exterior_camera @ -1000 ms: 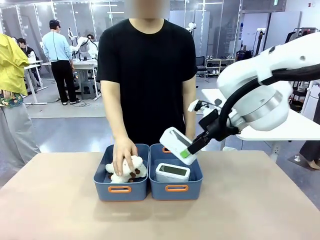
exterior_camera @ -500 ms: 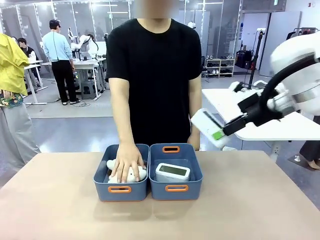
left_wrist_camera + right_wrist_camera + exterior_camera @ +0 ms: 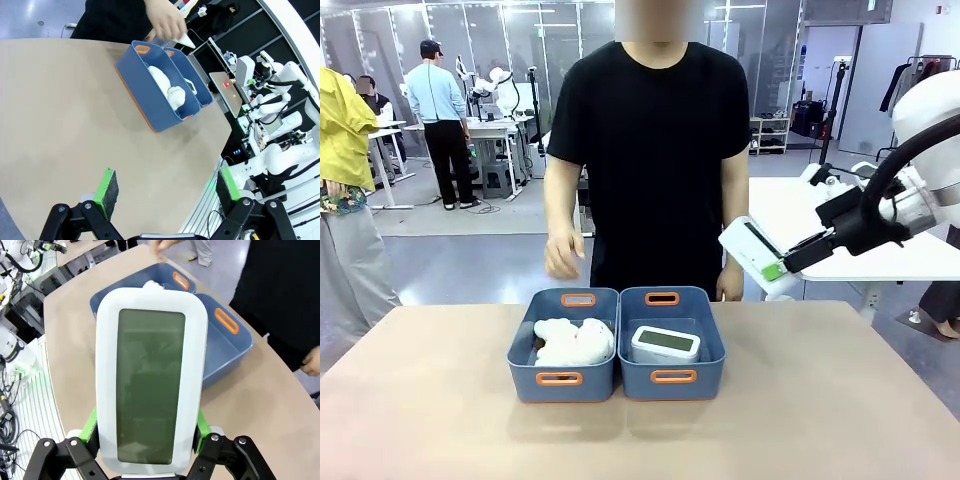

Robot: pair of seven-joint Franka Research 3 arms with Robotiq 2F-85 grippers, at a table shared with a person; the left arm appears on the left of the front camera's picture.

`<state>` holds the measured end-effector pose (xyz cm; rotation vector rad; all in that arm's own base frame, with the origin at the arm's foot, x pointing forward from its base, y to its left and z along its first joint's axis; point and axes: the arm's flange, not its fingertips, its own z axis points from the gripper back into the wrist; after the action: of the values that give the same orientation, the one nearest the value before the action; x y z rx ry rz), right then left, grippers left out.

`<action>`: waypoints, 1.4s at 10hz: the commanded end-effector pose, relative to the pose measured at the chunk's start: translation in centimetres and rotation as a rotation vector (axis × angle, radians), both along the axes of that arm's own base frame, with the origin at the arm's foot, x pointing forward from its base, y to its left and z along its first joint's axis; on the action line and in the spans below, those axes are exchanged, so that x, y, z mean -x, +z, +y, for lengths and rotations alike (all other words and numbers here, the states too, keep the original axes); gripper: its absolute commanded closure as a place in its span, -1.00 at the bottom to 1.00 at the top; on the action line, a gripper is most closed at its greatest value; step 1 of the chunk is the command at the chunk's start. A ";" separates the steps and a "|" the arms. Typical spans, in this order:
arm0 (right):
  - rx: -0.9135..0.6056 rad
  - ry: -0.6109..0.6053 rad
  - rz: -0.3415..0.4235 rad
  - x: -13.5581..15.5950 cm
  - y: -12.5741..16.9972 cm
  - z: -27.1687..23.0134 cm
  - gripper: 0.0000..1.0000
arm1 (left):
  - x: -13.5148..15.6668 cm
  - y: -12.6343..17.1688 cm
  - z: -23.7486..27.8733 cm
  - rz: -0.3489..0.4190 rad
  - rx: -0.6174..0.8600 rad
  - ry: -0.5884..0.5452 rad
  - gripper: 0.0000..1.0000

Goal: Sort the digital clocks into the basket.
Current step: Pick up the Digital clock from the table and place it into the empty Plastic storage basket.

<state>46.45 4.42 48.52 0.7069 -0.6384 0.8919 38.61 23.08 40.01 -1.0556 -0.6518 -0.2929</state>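
Observation:
My right gripper [image 3: 777,268] is shut on a white digital clock [image 3: 752,248], holding it in the air to the right of the baskets, off the table's far right edge. In the right wrist view this clock [image 3: 150,385] sits between the green pads [image 3: 200,421], LCD face toward the camera. A second digital clock [image 3: 665,343] lies face up in the right blue basket [image 3: 710,372]. My left gripper [image 3: 166,187] is open and holds nothing, high above the bare tabletop, well away from the baskets [image 3: 150,107].
The left blue basket [image 3: 525,372] touches the right one and holds white fluffy toys [image 3: 573,342]. The person stands behind the baskets, one hand [image 3: 563,258] raised above the left basket. Open tabletop [image 3: 640,440] lies in front of both baskets.
My right arm has swung the held clock up and to the right, away from above the right basket. The person's hand has lifted off the toys in the left basket.

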 end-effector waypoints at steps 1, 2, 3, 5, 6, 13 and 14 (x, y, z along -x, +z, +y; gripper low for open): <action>0.052 -0.008 -0.060 -1.4 -1.3 3.9 1.00 | 0.2 0.3 -0.1 0.019 -0.009 0.002 -1.00; 0.055 0.001 -0.054 -2.0 -1.9 6.2 1.00 | 0.2 0.3 -0.1 0.019 -0.009 0.002 -1.00; 0.088 -0.001 -0.041 -2.9 -2.8 8.2 1.00 | 0.2 0.3 -0.1 0.019 -0.009 0.002 -1.00; 0.103 -0.028 -0.005 -4.6 -4.7 11.3 1.00 | 0.2 0.3 -0.1 0.019 -0.009 0.002 -1.00; 0.096 -0.070 0.024 -5.4 -5.5 12.4 1.00 | 0.2 0.3 -0.1 0.019 -0.009 0.002 -1.00; 0.224 -0.081 -0.010 -7.1 -11.9 16.6 1.00 | 0.2 0.3 -0.1 0.019 -0.009 0.002 -1.00; 0.256 -0.092 -0.007 -7.4 -12.6 16.3 1.00 | 0.2 0.3 -0.1 0.019 -0.009 0.002 -1.00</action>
<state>52.93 20.57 35.84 0.4790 -0.5524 0.8888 38.61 23.07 40.02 -1.0556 -0.6518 -0.2932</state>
